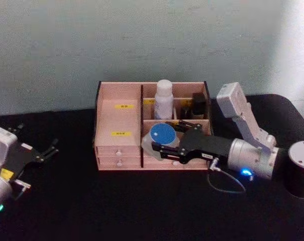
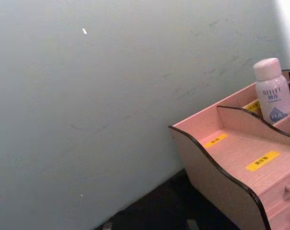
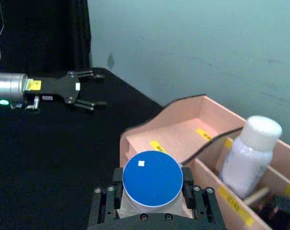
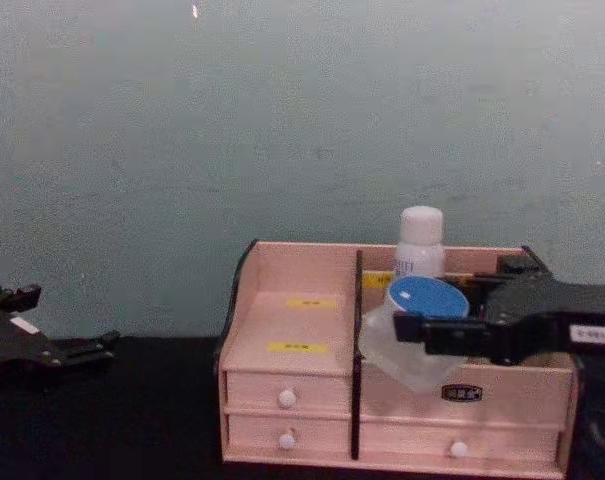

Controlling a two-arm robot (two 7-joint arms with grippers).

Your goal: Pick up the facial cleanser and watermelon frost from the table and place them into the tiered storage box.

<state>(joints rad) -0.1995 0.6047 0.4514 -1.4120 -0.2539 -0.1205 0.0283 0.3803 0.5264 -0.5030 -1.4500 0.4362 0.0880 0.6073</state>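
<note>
Right pincer [image 1: 162, 139] clamped, left pincer [image 3: 100, 89] spread.

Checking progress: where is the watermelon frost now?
Head view: the right gripper holds the watermelon frost at the tiered storage box, right of centre, in front of the facial cleanser.

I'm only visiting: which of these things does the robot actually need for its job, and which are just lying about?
Part of the job:
watermelon frost, clamped in the right gripper jaws at the tiered storage box
facial cleanser, standing in a rear compartment
left gripper, parked open on the left

Lying about:
small black bottle in the box
dark cylinder at the right
</note>
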